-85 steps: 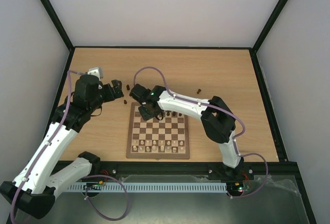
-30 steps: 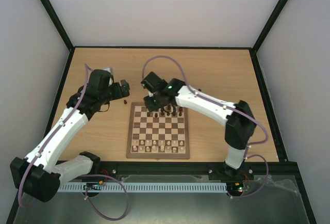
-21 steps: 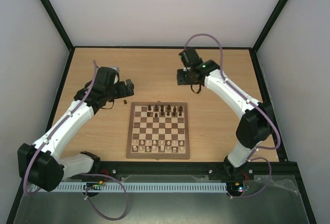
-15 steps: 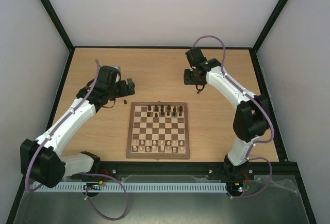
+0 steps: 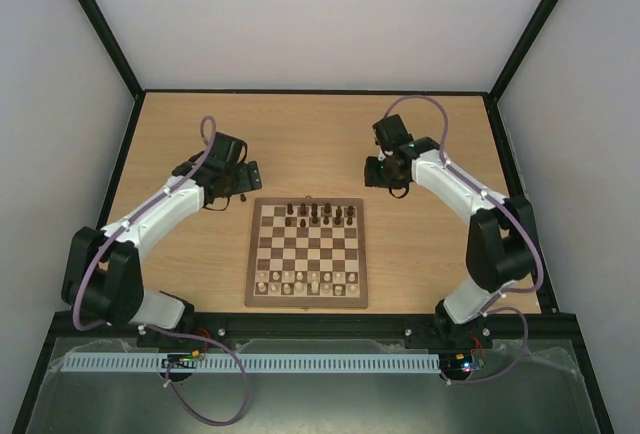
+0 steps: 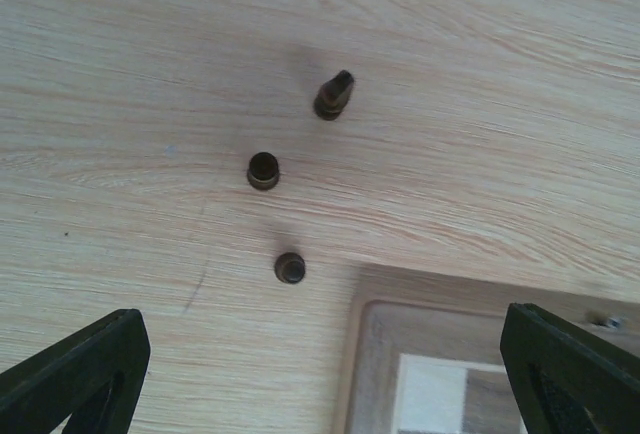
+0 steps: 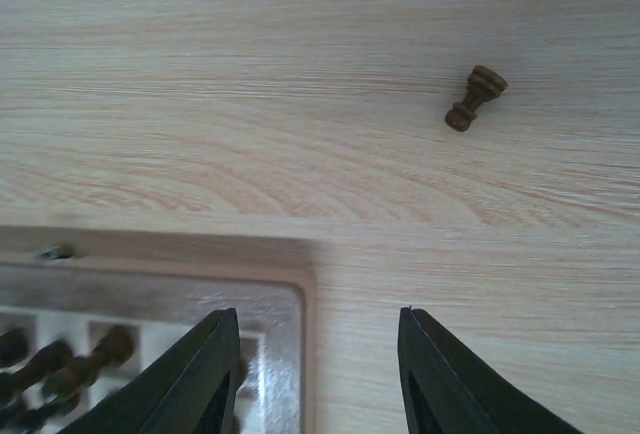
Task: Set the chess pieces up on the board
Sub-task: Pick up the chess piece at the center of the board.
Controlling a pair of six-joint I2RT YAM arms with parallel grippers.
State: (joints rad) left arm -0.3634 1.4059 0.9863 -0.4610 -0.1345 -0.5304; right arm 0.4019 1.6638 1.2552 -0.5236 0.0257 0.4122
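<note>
This is looking like a lab: white panels [image 5: 320, 14] and a black frame [image 5: 103, 26] are enclosing the table [image 5: 320, 134].

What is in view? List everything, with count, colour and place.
Chessboard: one, brown and cream squares, table centre.
Dark chess pieces: several, dark brown, board's far rows.
Pale chess pieces: several, cream, board's near rows.
Loose chess pieces: three, dark brown, on the table off the board's far left corner.
Lone chess piece: one, dark brown, on the table off the far right corner.
Table: one, light wood.
Left hand: one, black, open, empty.
Right hand: one, black, open, empty.
</note>
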